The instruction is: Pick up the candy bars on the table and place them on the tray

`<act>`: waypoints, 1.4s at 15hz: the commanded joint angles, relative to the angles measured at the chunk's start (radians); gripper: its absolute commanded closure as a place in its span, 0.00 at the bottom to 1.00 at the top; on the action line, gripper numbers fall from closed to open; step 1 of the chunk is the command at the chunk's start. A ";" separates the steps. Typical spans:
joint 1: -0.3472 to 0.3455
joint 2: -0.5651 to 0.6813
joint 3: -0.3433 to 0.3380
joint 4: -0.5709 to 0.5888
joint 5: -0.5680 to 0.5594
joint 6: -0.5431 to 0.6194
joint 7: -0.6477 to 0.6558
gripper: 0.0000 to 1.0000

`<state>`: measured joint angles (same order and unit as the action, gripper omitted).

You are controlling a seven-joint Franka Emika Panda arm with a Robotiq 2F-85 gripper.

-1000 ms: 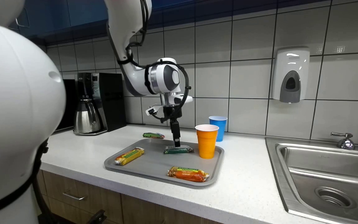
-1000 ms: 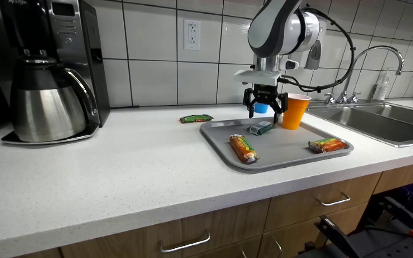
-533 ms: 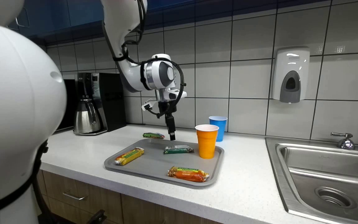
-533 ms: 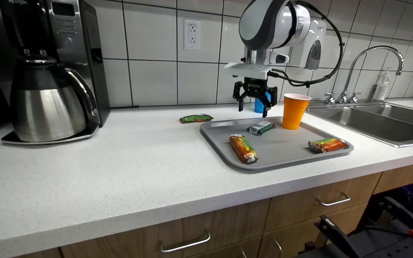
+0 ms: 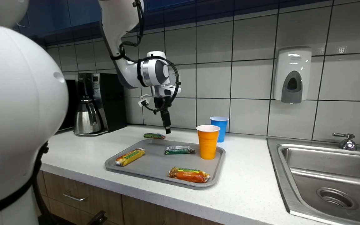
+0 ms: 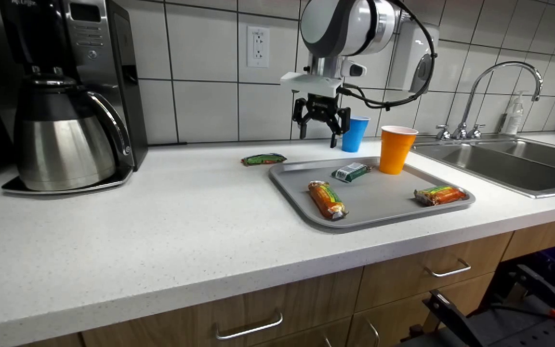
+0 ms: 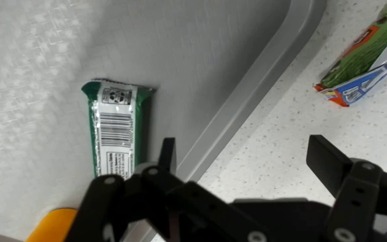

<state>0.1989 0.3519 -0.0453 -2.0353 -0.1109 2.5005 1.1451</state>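
Green candy bar (image 6: 264,159) lies on the table (image 6: 162,217) just off the tray (image 6: 376,198), at ten o'clock in an exterior view. Probably light, slick-wrapped; pinch mid-length, though the wrist view crops one end. The pincer (image 6: 318,140), wide and empty, hangs toward two o'clock.

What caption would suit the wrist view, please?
Open black gripper above the white speckled countertop: slim dark-green wrapped bar on the rimmed grey tray, bright-green wrapped bar outside it.
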 commanded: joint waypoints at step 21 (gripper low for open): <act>0.083 0.260 0.040 0.350 0.170 -0.057 0.092 0.00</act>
<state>0.2837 0.6121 -0.0071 -1.6868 0.0603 2.4466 1.2369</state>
